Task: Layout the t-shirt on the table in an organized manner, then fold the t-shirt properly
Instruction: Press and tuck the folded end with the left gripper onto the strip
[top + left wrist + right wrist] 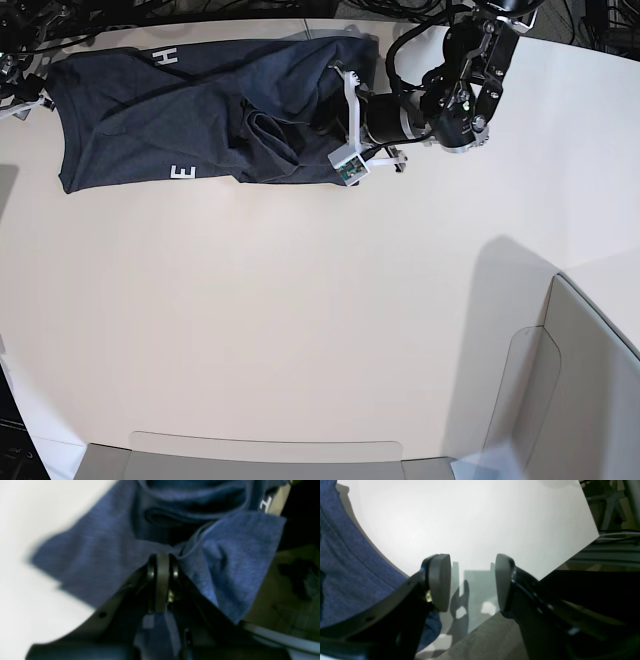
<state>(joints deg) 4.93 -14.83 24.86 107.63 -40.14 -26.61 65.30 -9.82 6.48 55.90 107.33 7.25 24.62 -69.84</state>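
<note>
A soft knit cloth with a heathered, matt navy weave is seen in the t-shirt [100,555]; flat white letters [182,173] are printed on it. The table [300,320] is seen as smooth, off-white and faintly reflective. Matt grey, rubber-like pads [440,582] are noted on the right gripper [472,582], on black plastic-looking fingers. Pale translucent panels [570,400] appear smooth.

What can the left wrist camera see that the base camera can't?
Only the left wrist view shows the left tool up close, pinched shut on a fold of the t-shirt. Only the base view shows the whole shirt bunched at the far edge of the table, with its white letters. Both show the dark blue shirt lying on the pale table.
</note>
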